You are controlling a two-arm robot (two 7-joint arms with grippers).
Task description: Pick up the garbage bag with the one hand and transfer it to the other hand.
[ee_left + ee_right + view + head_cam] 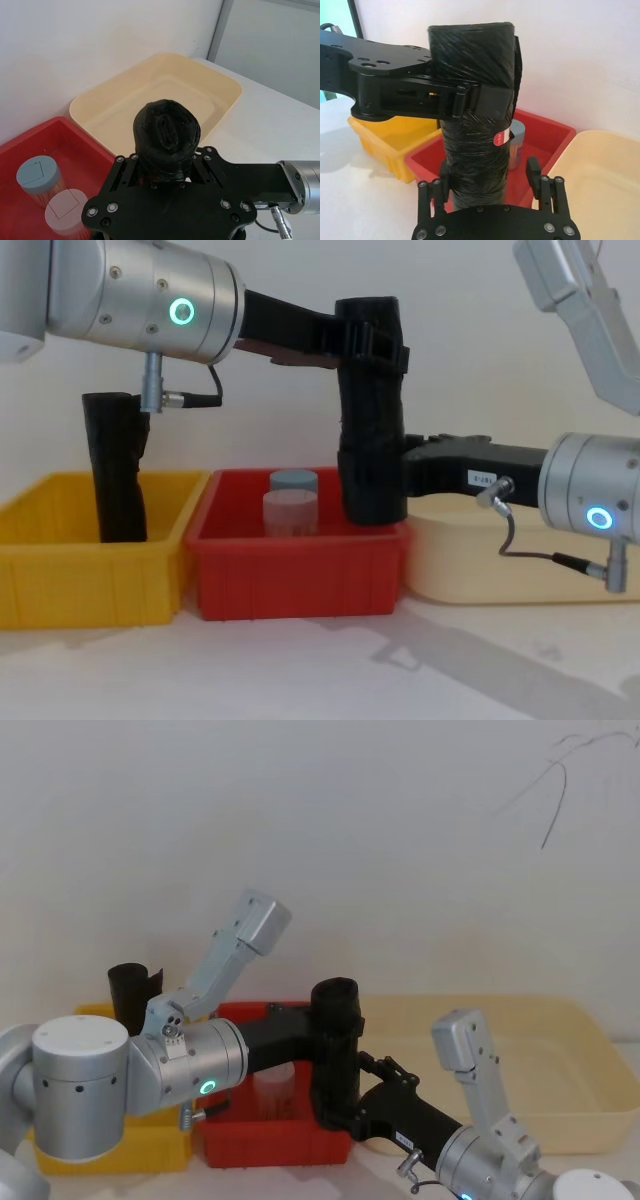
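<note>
The garbage bag (370, 410), a matte-black roll, is held upright in the air above the right end of the red bin (300, 575). My left gripper (375, 345), on the wrist with the teal ring, is shut on the bag near its top; the same clamp is seen in the right wrist view (485, 100). My right gripper (375, 485), on the wrist with the blue ring, reaches in from the right at the bag's lower end. Its fingers (534, 172) straddle the bag (475, 150), open, with a gap on one side.
Two capped jars (290, 508) stand in the red bin. To its left, the yellow bin (90, 575) holds a kinked black roll (115, 470). A wide cream tray (570, 1065) lies on the table to the right, behind my right arm.
</note>
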